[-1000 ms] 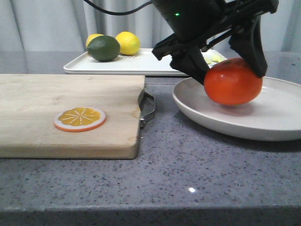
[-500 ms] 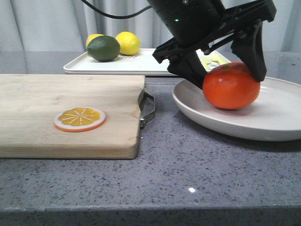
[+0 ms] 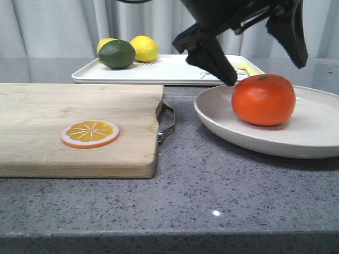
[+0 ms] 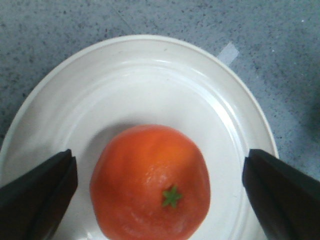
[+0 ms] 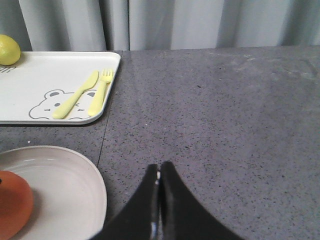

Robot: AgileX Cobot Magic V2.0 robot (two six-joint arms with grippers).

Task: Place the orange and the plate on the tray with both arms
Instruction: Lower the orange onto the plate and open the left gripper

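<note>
The orange (image 3: 263, 99) rests on the off-white plate (image 3: 318, 143) at the right of the counter. My left gripper (image 3: 265, 66) hangs just above it, open, with one finger on each side and neither touching it. In the left wrist view the orange (image 4: 150, 185), green stem dot up, sits on the plate (image 4: 150, 80) between the wide-apart jaws of the gripper (image 4: 160, 165). My right gripper (image 5: 160, 167) is shut and empty over bare counter beside the plate (image 5: 65, 180); the orange (image 5: 12, 205) shows at that view's edge. The white tray (image 3: 159, 71) lies behind the plate, bear drawing visible (image 5: 45, 75).
A wooden cutting board (image 3: 69, 153) with an orange slice disc (image 3: 89, 133) takes up the left front. On the tray are two lemons (image 3: 144, 48), a lime (image 3: 116, 54), and a yellow fork (image 5: 100, 92) and knife (image 5: 75, 102).
My left gripper opened, let go of the orange and rose. The orange settled on the plate and now stands free.
</note>
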